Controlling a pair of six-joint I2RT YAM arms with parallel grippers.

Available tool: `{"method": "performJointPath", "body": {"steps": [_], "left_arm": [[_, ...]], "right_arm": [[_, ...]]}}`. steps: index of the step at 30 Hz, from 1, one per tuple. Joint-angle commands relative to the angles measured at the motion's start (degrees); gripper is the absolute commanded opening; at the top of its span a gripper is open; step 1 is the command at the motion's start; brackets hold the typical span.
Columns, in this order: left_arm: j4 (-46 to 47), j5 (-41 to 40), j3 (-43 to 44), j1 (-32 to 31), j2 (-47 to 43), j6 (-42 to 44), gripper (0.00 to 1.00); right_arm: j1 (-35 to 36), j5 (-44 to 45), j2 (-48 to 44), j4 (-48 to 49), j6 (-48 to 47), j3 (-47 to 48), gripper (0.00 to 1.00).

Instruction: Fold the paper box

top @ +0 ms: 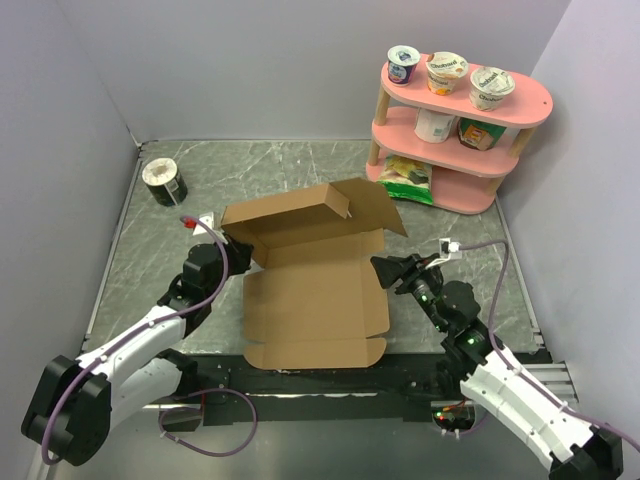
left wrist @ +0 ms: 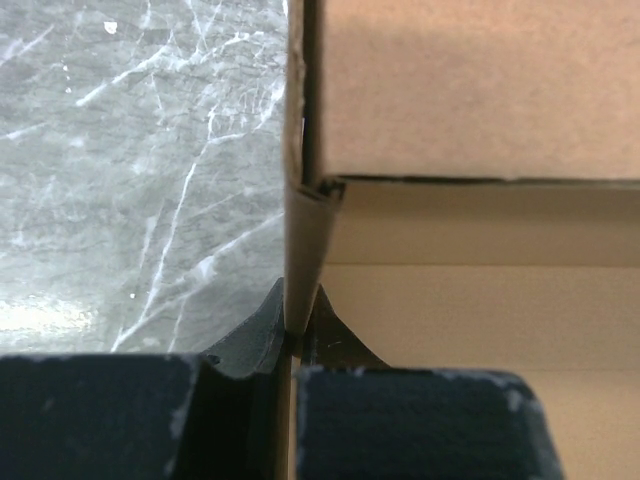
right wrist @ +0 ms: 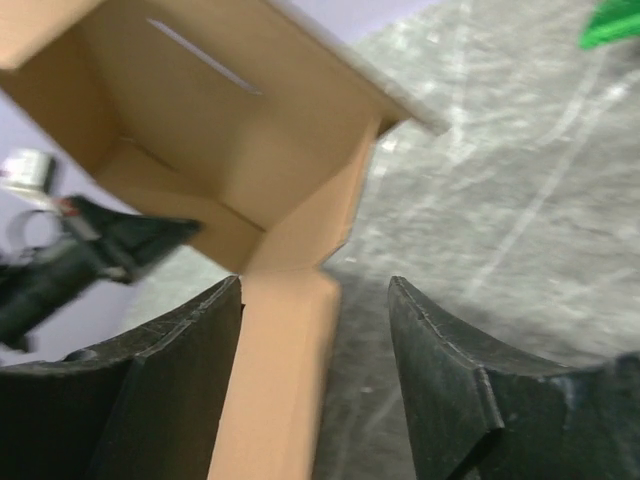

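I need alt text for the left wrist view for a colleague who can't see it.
The left gripper is shut on a thin upright wall of the brown paper box, one finger on each face. The box's inside fills the right of the view; grey marbled table lies to the left.

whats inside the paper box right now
Only bare brown cardboard shows inside the paper box; nothing lies on its floor. The pocket under its folded lid flap is partly hidden.
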Motion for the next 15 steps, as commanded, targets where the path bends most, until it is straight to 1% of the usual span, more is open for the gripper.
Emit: {"method": "performJointPath", "body": {"steps": [1,7,15], "left_arm": [[2.0,0.8,1.9,0.1,-0.1,1.8,0.01],[3.2,2.0,1.2,0.1,1.1,1.9,0.01],[3.6,2.1,1.0,0.1,2.7,3.1,0.01]], "right_arm": [[0.6,4.4,5.3,2.3,-4.2,2.9,0.68],[1.1,5.3,11.0,5.0,-7.5,5.7,0.68],[3.1,8.8,13.8,7.6,-11.3,7.0,0.67]]}}
